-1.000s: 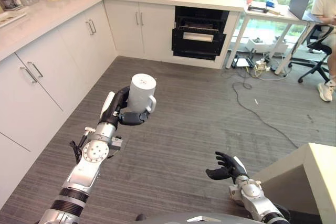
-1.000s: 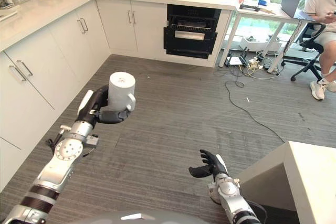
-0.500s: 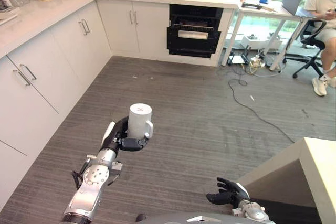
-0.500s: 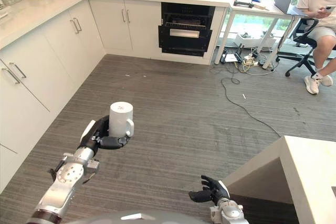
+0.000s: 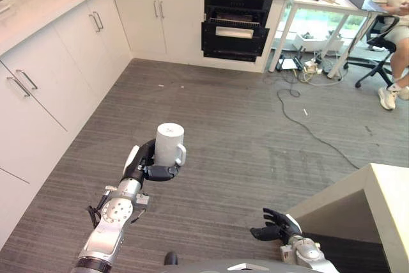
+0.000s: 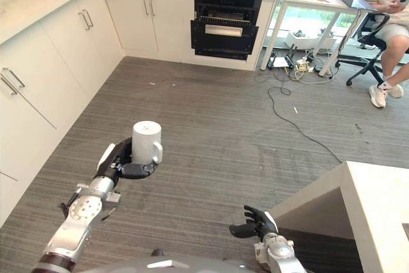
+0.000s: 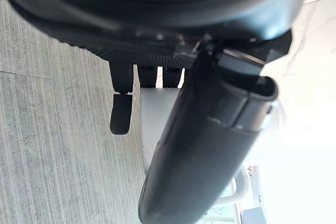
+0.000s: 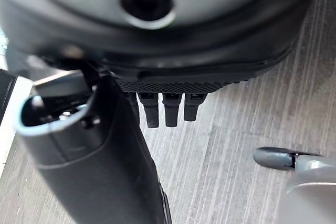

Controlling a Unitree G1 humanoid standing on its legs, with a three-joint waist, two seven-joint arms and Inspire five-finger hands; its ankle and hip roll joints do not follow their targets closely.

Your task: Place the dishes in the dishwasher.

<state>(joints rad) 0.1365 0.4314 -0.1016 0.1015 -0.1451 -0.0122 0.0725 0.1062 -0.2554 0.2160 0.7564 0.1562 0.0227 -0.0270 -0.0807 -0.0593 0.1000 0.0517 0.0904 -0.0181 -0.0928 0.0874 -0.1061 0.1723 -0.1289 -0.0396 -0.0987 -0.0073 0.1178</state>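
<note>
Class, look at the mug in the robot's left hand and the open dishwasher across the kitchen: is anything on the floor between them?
Nothing visible. Bare floor lies between the mug, gripped by the left hand, and the open dishwasher; the cables lie off to its right.

Silver-grey jointed arms end in dark hands, the left hand [image 5: 142,163] with black fingers [image 7: 121,113] and a white cover on its back.

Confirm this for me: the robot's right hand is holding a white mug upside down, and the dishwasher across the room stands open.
Not quite: the left hand holds the white mug, not the right. The left eye view shows its fingers curled round the upside-down mug, while the right hand hangs low with nothing in it. The dishwasher across the room does stand open.
</note>
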